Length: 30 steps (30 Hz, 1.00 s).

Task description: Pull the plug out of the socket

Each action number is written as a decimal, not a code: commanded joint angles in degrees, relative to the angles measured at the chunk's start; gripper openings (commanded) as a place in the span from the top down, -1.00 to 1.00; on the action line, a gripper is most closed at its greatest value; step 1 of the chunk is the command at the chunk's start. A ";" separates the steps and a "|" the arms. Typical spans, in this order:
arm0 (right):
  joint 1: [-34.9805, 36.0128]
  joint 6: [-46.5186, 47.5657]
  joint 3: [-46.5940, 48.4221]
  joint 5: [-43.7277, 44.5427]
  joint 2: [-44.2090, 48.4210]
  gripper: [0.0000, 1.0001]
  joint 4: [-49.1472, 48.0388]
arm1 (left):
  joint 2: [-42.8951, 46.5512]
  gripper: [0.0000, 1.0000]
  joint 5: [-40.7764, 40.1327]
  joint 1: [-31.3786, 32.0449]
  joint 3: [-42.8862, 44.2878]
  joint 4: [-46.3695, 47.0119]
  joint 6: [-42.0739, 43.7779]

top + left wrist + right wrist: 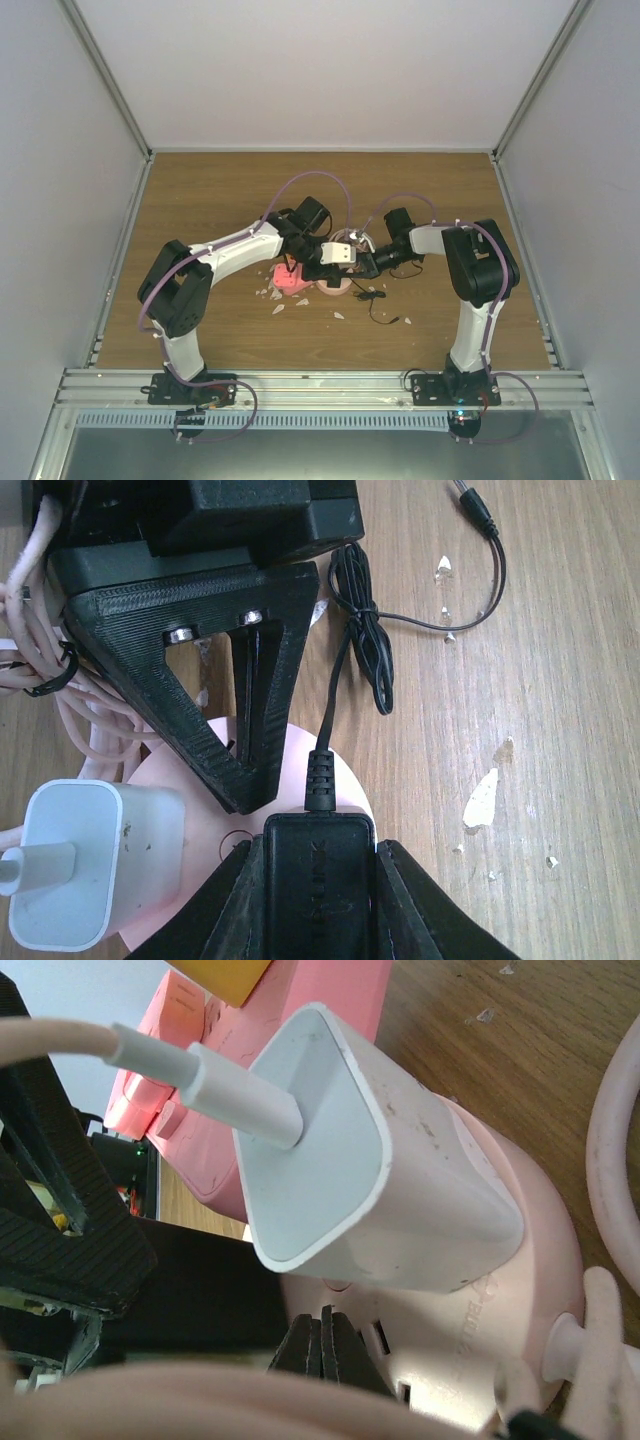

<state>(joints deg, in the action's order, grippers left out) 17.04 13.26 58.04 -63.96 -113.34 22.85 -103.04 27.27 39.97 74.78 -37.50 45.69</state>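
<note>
Left gripper [318, 846] is clamping the black plug [318, 900] at its view's 6 o'clock, cord [330, 710] trailing toward 12; right gripper [322, 1345], its 2 fingers closed together, is pressing on the socket [215, 827].

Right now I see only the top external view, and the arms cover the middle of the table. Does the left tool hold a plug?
Observer: Yes. In the left wrist view the left tool is shut on the black plug, which sits in the pale pink socket.
Operator: Is any other plug in that socket?
Observer: Yes, a white USB charger is plugged in beside the black plug.
Operator: And the right tool?
Observer: The right tool looks shut and holds nothing. Its tips are over the pale pink socket, next to the white USB charger. I cannot tell whether it presses down.
</note>
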 commanded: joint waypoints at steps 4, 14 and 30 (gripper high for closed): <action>0.07 0.94 -2.93 19.93 -5.23 0.99 3.39 | 7.53 0.86 4.40 2.49 0.39 5.73 2.75; 0.07 0.85 -2.67 20.21 -5.58 0.99 3.52 | 11.54 0.87 -2.04 5.24 -6.32 8.55 8.86; 0.14 2.25 -2.75 16.57 -1.22 0.99 3.01 | 16.22 0.86 7.15 4.34 -2.60 -0.52 7.65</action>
<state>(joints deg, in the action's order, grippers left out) 17.23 13.61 58.15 -63.31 -113.27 23.33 -91.05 30.22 44.88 69.54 -36.32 53.60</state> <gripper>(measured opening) 0.007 0.268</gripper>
